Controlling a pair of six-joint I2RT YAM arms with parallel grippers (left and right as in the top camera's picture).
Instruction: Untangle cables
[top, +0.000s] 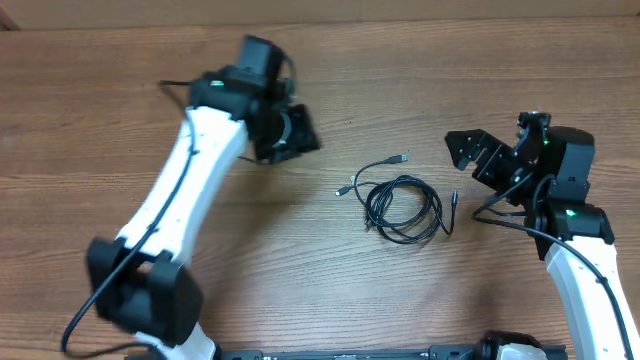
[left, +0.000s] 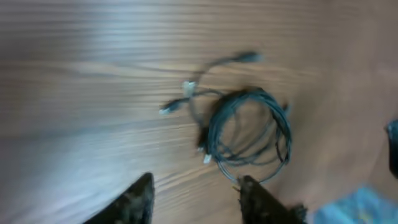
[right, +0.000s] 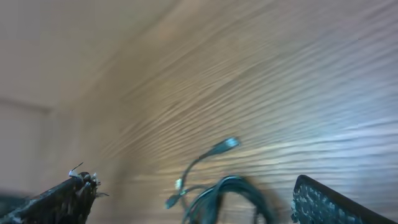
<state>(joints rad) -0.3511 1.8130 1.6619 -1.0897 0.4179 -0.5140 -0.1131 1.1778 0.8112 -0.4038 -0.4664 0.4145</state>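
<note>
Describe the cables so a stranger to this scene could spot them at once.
On the wooden table, look between the white left arm and the right arm, nearer the right one. There lie the cables: thin black cords wound into a loose coil, a few small plug ends straying out. They are far thinner than either arm, and nothing else lies loose on the wood.
</note>
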